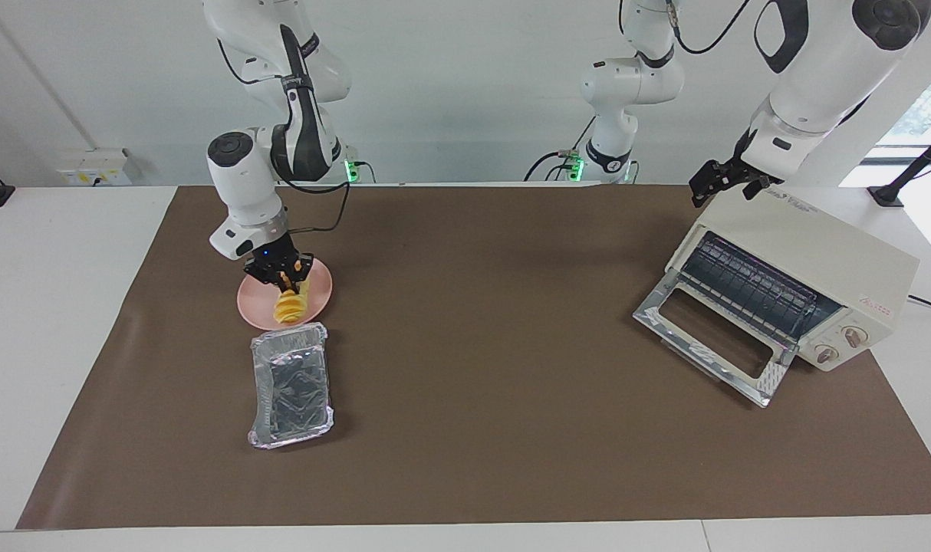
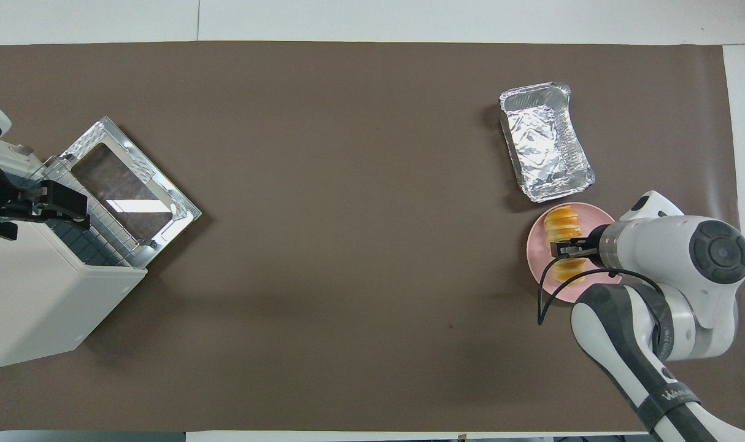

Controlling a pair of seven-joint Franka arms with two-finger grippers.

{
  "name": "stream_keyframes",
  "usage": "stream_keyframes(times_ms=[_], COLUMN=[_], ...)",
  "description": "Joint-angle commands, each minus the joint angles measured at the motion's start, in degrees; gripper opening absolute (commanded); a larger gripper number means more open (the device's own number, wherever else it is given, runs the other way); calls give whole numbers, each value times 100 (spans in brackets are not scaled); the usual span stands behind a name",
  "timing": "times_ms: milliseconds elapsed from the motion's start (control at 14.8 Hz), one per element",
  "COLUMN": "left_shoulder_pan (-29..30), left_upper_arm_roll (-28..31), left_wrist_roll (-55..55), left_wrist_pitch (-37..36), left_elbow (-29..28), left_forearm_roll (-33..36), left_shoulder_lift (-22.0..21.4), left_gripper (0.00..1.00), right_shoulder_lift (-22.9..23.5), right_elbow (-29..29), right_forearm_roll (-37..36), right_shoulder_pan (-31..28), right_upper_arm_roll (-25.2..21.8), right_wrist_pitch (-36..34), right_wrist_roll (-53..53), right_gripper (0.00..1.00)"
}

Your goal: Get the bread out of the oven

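The bread [image 1: 289, 308], a small yellow-orange ridged loaf, rests on the round pink plate [image 1: 321, 291] toward the right arm's end of the table. My right gripper [image 1: 284, 282] is down over the plate with its fingers opening around the loaf's middle; the loaf lies flat on the plate. In the overhead view the right gripper [image 2: 563, 248] crosses the middle of the bread [image 2: 561, 222]. The cream-white oven [image 1: 818, 253] stands at the left arm's end, its glass door [image 1: 711, 337] dropped open, its wire rack bare. My left gripper [image 1: 722, 184] hangs over the oven's top.
A crinkled silver foil tray [image 1: 291, 383] lies beside the plate, farther from the robots, and it also shows in the overhead view [image 2: 545, 141]. The brown mat [image 1: 496, 345] covers the table between plate and oven. The oven's open door [image 2: 127, 184] juts out over the mat.
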Motion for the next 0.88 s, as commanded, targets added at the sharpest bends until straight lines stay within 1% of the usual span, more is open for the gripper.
stream_keyframes(times_ms=[0,136,339,542,678,814], left_shoulder_pan=[-14,-14,-67,3,4,-5], left_upper_arm_roll=[68,68,76,76,76,76], left_wrist_roll=[64,47,38,3,3,3], left_wrist_pitch=[-34,-51,-43,-16,-16,-16], left_elbow=[-77,-78,-95,-86,-86,-86], left_forearm_roll=[-100,-100,-100,-91,-91,-91], left_shoulder_lift=[-131,-140,-149,-149,-149,-149], left_gripper=[100,100,100,100,100,100], right_shoulder_lift=[-26,-26,44,53,53,53], right_elbow=[704,1284,2356,3358,4079,4537], right_forearm_roll=[100,91,100,108,100,30], right_shoulder_pan=[-31,-57,-188,-329,-390,-461], right_upper_arm_roll=[14,14,5,5,-4,-12], right_wrist_pitch=[-938,-1554,-2555,-3890,-4953,-5710], right_wrist_roll=[-164,-173,-532,-919,-1104,-1157], right_gripper=[100,100,100,100,100,100])
